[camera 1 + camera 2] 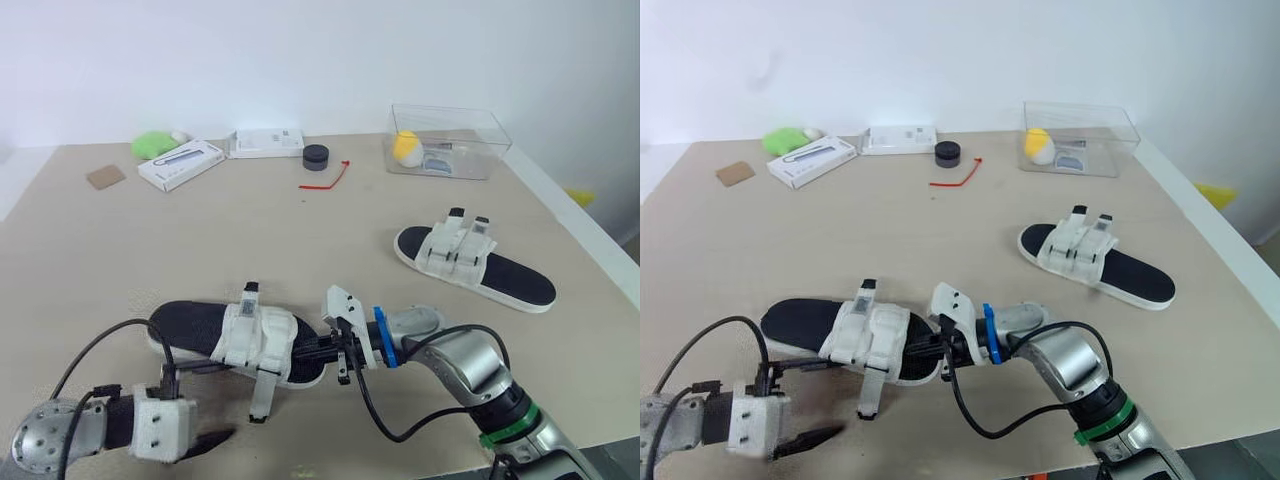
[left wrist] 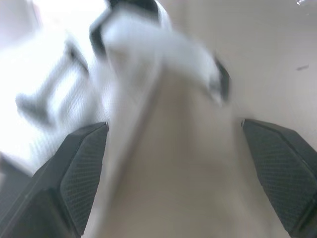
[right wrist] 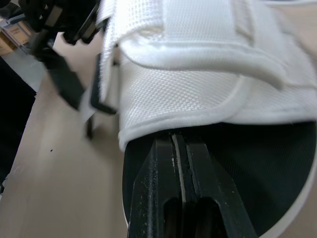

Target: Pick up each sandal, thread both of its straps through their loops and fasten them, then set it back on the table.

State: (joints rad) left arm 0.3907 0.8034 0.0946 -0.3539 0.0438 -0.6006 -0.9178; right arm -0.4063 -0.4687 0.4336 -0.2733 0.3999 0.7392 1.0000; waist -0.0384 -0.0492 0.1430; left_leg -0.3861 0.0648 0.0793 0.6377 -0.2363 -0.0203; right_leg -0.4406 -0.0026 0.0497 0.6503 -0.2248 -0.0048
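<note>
One sandal (image 1: 255, 335) in work: right gripper (image 3: 177, 148), jaws together, tucked inside it; left gripper (image 2: 173, 134), jaws apart, just beside it. Next: grasp loose strap (image 1: 262, 392) (threaded), pull, fasten.

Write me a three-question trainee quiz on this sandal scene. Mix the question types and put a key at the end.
1. True or false: the right gripper is at the far sandal.
2. The left gripper is: A open; B shut on a strap; C shut on a box.
3. How many sandals are in view?
Key: 1 false, it is at the near sandal. 2 A. 3 two.
</note>
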